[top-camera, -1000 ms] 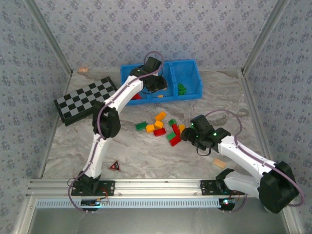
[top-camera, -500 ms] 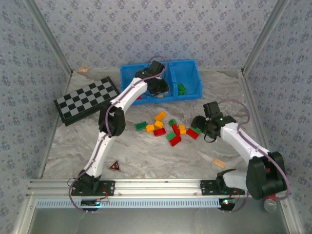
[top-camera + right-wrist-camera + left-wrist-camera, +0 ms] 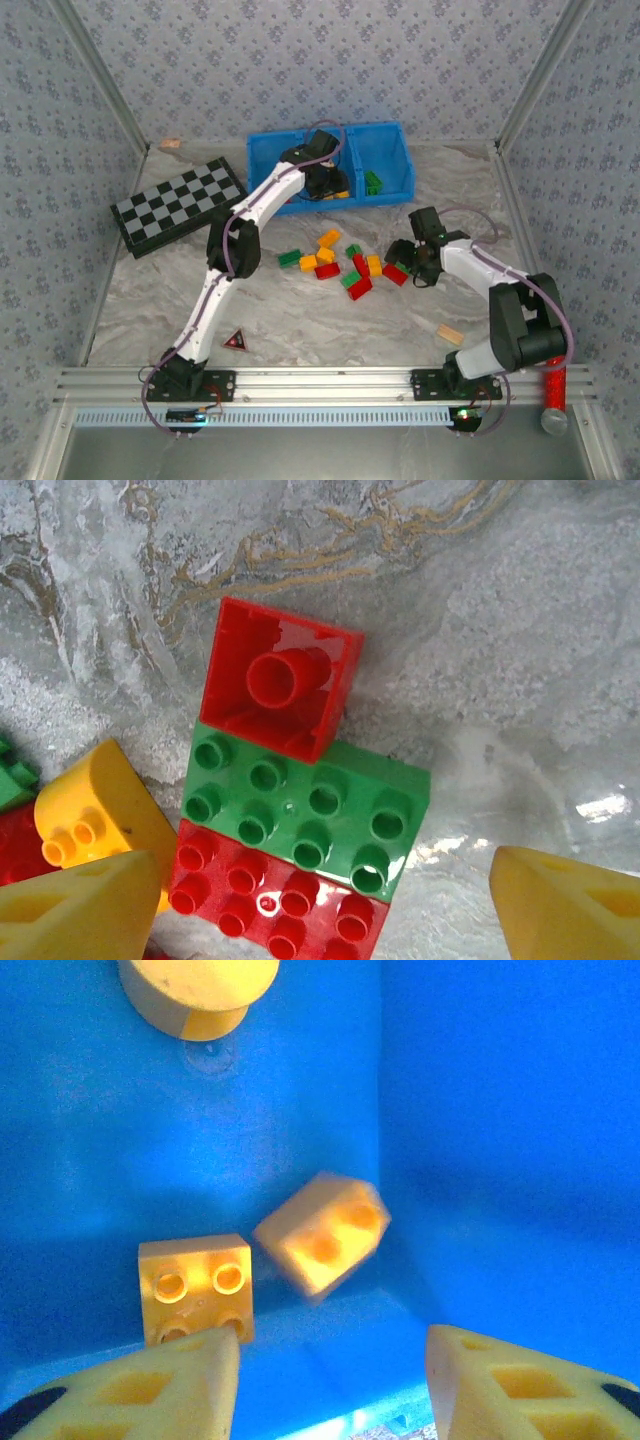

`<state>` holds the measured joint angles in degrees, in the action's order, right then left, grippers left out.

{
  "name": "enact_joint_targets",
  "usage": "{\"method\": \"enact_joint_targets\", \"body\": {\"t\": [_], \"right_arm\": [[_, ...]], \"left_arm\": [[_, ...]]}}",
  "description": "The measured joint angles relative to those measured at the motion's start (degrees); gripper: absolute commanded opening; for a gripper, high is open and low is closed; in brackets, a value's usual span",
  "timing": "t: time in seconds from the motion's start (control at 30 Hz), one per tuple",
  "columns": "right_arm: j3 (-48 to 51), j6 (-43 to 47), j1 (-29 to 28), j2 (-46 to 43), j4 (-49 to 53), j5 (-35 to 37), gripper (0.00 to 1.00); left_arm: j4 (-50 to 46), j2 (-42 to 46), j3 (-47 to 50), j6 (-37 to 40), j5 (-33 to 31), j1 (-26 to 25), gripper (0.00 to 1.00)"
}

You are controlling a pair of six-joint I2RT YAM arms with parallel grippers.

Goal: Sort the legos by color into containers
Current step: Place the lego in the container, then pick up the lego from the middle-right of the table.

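Observation:
The blue tray stands at the back of the table. My left gripper hangs inside its middle compartment, open. Below it a yellow brick lies studs up on the tray floor. A second yellow brick, blurred, is loose beside it, clear of both fingers. Green bricks lie in the right compartment. A pile of red, green and yellow legos lies mid-table. My right gripper hovers open over its right end, above a green brick, a red brick and an upturned red brick.
A black-and-white checkered board lies left of the tray. A dark red triangle piece sits near the left arm's base, and a tan wooden block lies near the right arm's base. Patterned walls enclose the table.
My left gripper has opened and let go of a yellow brick inside the tray. My right gripper has swung back towards the right end of the pile and opened wider.

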<state>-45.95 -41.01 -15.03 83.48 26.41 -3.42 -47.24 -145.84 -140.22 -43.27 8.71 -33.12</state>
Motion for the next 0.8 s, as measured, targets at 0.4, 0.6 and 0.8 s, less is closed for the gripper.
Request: {"method": "enact_joint_targets", "body": {"t": [0.4,0.6,0.8], "right_arm": [[-4.0,-0.55,0.17,8.04,-1.57,0.35,0.83],[-5.01,-1.09,0.13,9.31,-0.2,1.46,0.72],[-6.29,-1.42,-0.46,10.03,1.27,2.16,0.6]], "left_arm": [[-0.81,0.24,-0.31,1.77,0.96,0.0,0.58],[-3.08,3.8,-0.28,5.27,0.57,-0.09,0.59],[-3.8,13.31,4.35,9.55,-1.31,-1.22,0.59]]}}
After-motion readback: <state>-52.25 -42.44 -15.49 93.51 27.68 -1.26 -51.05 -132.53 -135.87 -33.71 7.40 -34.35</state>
